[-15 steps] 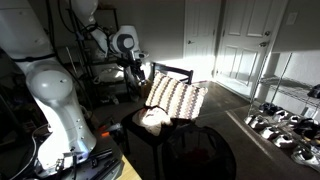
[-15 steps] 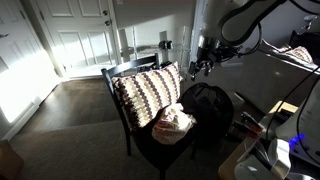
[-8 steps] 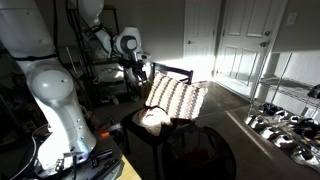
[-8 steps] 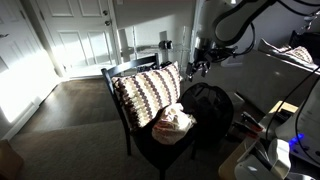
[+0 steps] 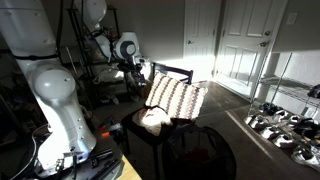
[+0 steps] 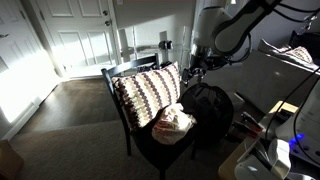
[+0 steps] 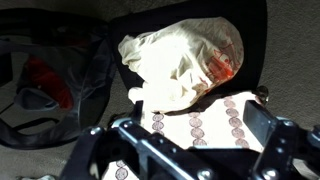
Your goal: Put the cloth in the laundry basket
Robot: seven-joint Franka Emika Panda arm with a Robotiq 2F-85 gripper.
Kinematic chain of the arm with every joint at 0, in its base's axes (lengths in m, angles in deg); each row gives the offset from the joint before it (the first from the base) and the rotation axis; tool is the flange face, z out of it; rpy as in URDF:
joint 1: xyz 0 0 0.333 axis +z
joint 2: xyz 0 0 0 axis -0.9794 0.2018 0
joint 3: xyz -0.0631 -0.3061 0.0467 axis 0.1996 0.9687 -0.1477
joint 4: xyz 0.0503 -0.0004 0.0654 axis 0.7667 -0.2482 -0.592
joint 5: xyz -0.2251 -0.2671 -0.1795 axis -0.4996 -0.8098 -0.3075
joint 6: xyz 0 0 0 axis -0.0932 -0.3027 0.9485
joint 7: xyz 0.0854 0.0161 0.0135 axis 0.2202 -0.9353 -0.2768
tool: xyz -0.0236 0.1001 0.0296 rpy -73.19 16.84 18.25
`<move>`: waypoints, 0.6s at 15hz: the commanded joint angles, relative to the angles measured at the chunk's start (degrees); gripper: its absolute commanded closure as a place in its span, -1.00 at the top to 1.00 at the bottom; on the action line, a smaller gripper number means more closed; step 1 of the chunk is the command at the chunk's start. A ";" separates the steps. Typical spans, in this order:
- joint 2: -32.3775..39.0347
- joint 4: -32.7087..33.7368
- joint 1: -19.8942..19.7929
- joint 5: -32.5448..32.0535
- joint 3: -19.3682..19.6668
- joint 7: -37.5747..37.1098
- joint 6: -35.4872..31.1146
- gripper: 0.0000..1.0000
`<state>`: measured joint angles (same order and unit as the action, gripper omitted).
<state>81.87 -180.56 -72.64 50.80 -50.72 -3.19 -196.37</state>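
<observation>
Laundry basket [image 7: 45,85], dark mesh, at 9 o'clock in wrist view, a red item [image 7: 38,72] inside. Cloth [image 7: 185,60], pale, crumpled on chair seat [image 7: 250,30], 12 o'clock. Patterned pillow [image 7: 200,125], 6 o'clock. Gripper [image 7: 190,150] over the pillow, apparently spread, empty.

the cloth [image 7: 185,55] in the upper middle of the wrist view is soft, crumpled fabric, cream and matt, with a reddish print. the cushion [image 7: 200,125] below it looks like woven, patterned textile. the laundry basket [image 7: 50,80] at the left has thin, dark, mesh-like walls. the chair seat [image 7: 250,40] is black and matt. the arm's shell [image 5: 55,95] is smooth, glossy white plastic. the wire rack [image 5: 285,95] at the right is shiny metal.
</observation>
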 commanded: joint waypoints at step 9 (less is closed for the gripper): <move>30.31 15.61 10.69 -21.38 9.31 -18.85 -11.27 1.00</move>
<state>105.90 -170.31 -64.48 31.79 -44.04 -19.68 -205.99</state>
